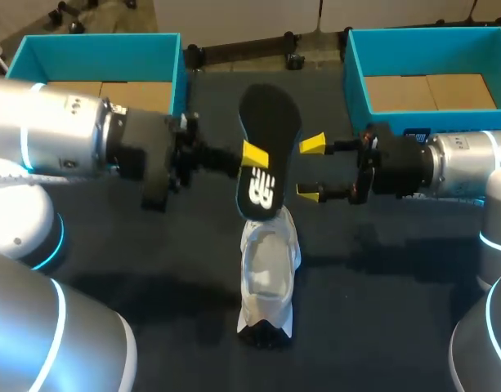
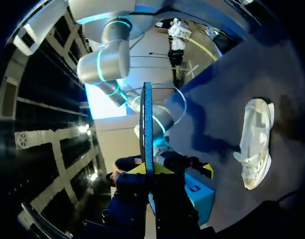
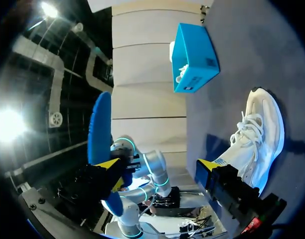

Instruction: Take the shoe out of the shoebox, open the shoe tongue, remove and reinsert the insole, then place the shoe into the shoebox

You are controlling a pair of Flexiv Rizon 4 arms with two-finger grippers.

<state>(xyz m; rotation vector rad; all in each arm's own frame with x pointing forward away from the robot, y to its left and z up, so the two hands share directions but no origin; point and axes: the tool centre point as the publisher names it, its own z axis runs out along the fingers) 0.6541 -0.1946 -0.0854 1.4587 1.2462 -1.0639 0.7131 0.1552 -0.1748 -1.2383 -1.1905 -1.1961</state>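
The black insole point(image 1: 269, 147) hangs upright over the middle of the table, with my left gripper point(image 1: 254, 153) shut on its lower half. In the left wrist view the insole point(image 2: 148, 124) shows edge-on, blue, rising from between that gripper's point(image 2: 150, 171) yellow tips. My right gripper point(image 1: 311, 169) stands open just right of the insole, nothing between its fingers. From the right wrist the insole point(image 3: 99, 134) sits close ahead of one fingertip of the gripper point(image 3: 159, 167). The white shoe point(image 1: 269, 278) lies on the dark table below both grippers, also visible as the shoe point(image 2: 255, 144) and the shoe point(image 3: 261, 127).
A blue shoebox point(image 1: 99, 61) stands open at the back left and a second blue box point(image 1: 430, 57) at the back right, both showing cardboard inside. The blue box point(image 3: 194, 57) lies beyond the shoe in the right wrist view.
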